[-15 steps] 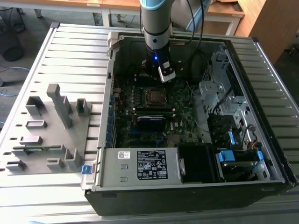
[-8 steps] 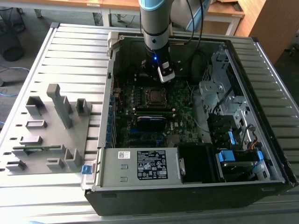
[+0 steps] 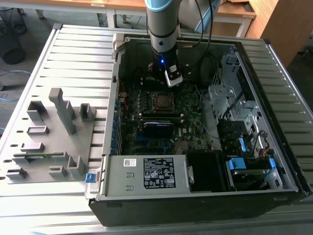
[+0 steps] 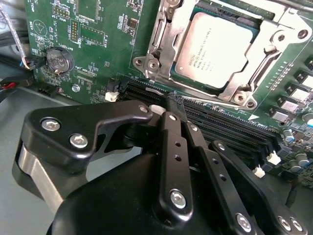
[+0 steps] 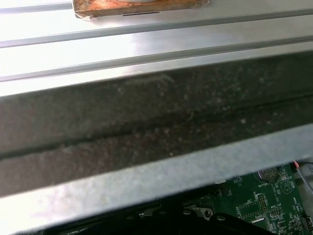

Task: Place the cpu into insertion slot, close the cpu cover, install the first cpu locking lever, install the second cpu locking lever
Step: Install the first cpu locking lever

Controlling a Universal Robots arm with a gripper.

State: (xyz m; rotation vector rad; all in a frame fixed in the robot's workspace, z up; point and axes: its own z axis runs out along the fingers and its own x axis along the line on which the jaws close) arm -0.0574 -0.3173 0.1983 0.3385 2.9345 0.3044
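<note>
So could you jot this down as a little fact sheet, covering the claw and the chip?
setting: open computer case on a slotted metal table
cpu: seated in the insertion slot, silver top facing up
cpu cover: lying down around the cpu's edges
claw: shut, holding nothing, at the long black slots beside the socket
locking levers: cannot tell whether latched

A robotics lab is suggested: an opened computer case (image 3: 195, 208) is laid on a slotted aluminium bench (image 3: 73, 54), with wooden desks (image 3: 98, 4) ranged behind
</note>
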